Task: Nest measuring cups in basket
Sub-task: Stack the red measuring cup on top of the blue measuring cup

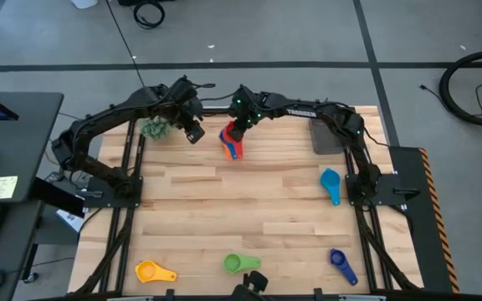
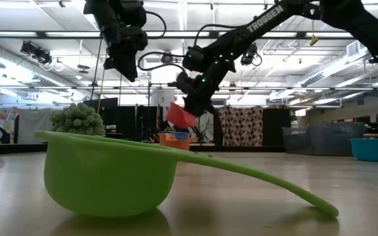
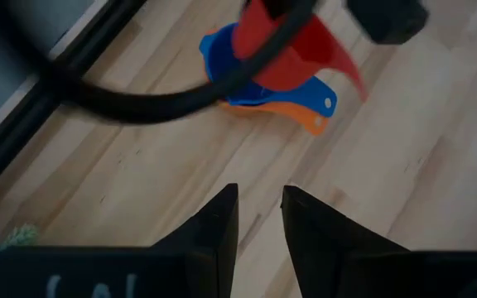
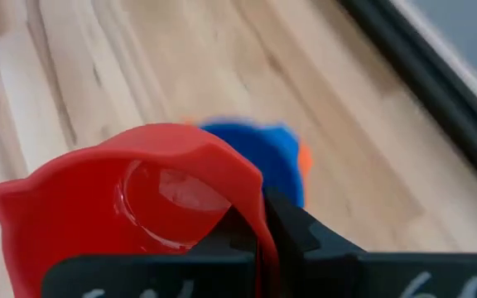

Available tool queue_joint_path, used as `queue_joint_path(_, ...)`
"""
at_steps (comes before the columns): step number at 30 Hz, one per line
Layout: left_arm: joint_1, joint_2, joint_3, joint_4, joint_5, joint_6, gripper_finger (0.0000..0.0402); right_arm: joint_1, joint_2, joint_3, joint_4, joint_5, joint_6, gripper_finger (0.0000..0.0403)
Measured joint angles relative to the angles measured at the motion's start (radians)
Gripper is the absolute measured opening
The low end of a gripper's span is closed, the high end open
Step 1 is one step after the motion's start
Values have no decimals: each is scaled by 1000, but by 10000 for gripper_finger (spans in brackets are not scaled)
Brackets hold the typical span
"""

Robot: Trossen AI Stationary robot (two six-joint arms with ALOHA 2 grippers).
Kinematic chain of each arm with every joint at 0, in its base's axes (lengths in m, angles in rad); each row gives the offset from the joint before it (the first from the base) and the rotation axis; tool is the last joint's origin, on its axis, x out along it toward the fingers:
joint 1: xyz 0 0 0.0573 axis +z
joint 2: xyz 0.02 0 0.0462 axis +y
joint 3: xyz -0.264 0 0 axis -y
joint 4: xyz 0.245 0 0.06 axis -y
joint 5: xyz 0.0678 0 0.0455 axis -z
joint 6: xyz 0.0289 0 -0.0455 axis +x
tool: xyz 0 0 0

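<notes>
The pale wooden plank bench (image 1: 249,217) carries a dark grey rectangular basket (image 1: 329,135) at its far right. The right hand (image 1: 234,134) is clamped on the rim of a red plastic measuring cup (image 4: 139,207), held above nested blue (image 3: 222,62) and orange (image 3: 292,116) cups. The left hand (image 3: 259,219), fingers slightly apart and empty, hangs nearby beside a fuzzy green plant ball (image 1: 154,128).

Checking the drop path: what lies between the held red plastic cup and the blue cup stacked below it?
Nothing: in the low view the red plastic cup in the right gripper hangs over the blue cup with clear air between.
</notes>
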Motion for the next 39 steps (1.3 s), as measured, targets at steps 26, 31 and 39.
queue_joint_path(26,1,8,0,10,0,12,101,-22,51,18,-46,-38,-68,61)
queue_joint_path(31,1,8,0,10,0,12,101,-21,49,18,-50,-39,-65,71)
queue_joint_path(39,1,8,0,8,0,18,101,-24,47,128,-206,-39,-34,72)
